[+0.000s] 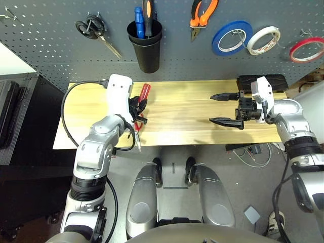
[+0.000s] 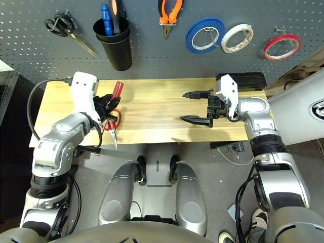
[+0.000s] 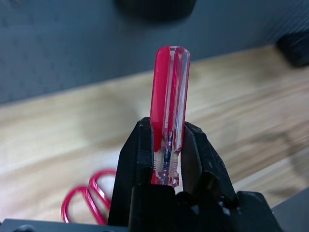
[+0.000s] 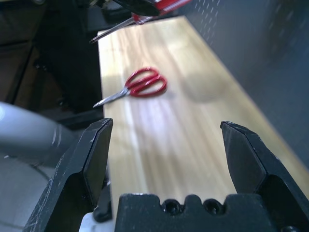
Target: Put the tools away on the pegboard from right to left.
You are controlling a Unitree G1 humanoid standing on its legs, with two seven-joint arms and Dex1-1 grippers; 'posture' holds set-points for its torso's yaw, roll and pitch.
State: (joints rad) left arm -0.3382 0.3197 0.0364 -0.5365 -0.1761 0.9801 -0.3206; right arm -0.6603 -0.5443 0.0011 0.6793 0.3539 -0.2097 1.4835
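Note:
My left gripper (image 1: 137, 105) is shut on the slim red-handled screwdriver (image 3: 170, 87), low on its clear red handle, well above the left part of the wooden table (image 1: 187, 104). The red-handled scissors (image 4: 142, 83) lie flat on the table below that gripper. My right gripper (image 1: 211, 108) hangs open over the table's right part with nothing between its fingers. On the pegboard (image 1: 50, 45) the orange-and-black pliers (image 1: 202, 15) hang near the middle. The thin red tape ring (image 1: 306, 49) hangs at the far right. The black cup (image 1: 146, 48) holds two tools.
Black-handled scissors (image 1: 93, 30) hang at the pegboard's left. Blue tape (image 1: 232, 38) and white tape (image 1: 263, 40) hang between the pliers and the red ring. A black box (image 1: 263, 81) sits at the table's back right. A black cable (image 1: 68, 101) loops over the table's left end.

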